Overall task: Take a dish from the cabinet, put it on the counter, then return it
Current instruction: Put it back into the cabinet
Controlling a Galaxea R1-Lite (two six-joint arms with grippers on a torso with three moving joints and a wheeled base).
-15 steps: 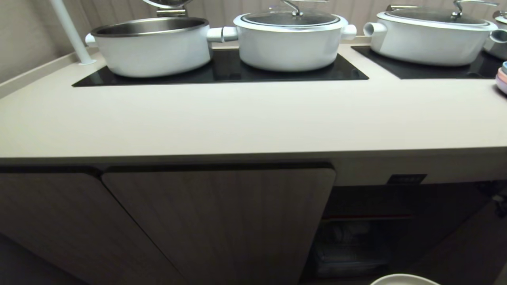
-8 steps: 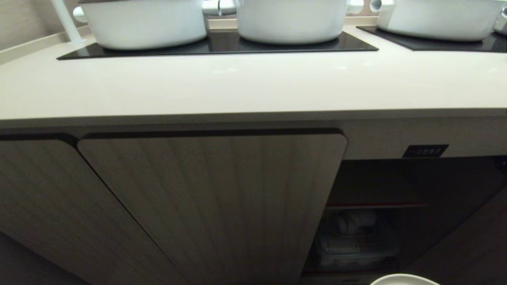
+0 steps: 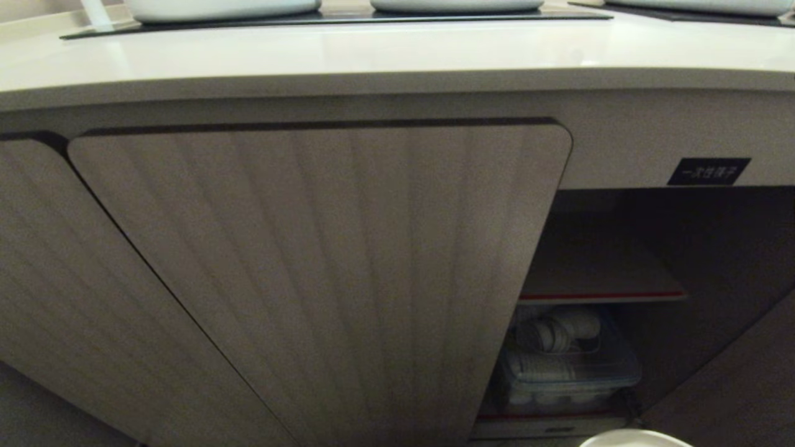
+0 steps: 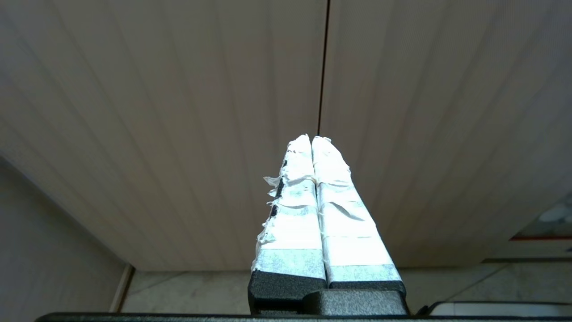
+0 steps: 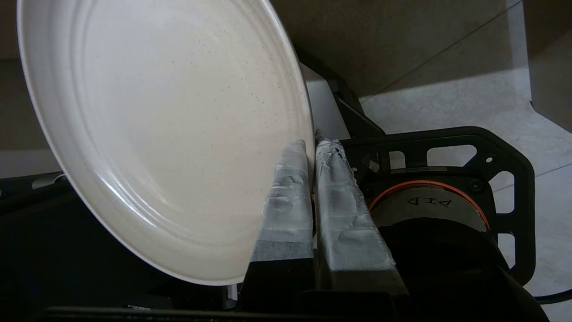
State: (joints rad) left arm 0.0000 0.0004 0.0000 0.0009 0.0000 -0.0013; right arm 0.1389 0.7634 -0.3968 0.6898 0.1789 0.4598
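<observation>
- Dish (image 5: 165, 134): cream-white, faintly speckled, shallow, low raised rim; clamped at its rim by the right pincer (image 5: 311, 145), tilted steeply on edge in the right wrist view; off the counter, a sliver of its rim (image 3: 633, 439) showing at the bottom edge of the head view, below the open cabinet bay.
- Right pincer: two tape-wrapped fingers (image 5: 288, 197) pressed nearly together with only the dish rim between them; black robot frame with an orange ring (image 5: 429, 201) just behind, pale tiled floor (image 5: 447, 107) beyond.
- Cabinet (image 3: 323, 273): beige, vertically ribbed, round-cornered door closed in the middle of the head view; open dark bay to its right.
- Red-edged shelf (image 3: 602, 296) inside the open bay; clear plastic bin (image 3: 568, 369) of white ware beneath it, contents not clearly readable.
- Small black label (image 3: 708, 171) with white characters on the fascia above the open bay, under the counter's front edge.
- Counter (image 3: 397, 53): glossy cream top, rounded front edge; black glass panel (image 3: 335, 18) along its far edge with the bases of white pots (image 3: 456, 5) on it.
- Left pincer (image 4: 311, 141): taped fingers (image 4: 290, 214) closed flat against each other, holding nothing, pointed at the seam between two ribbed doors (image 4: 322, 67).
</observation>
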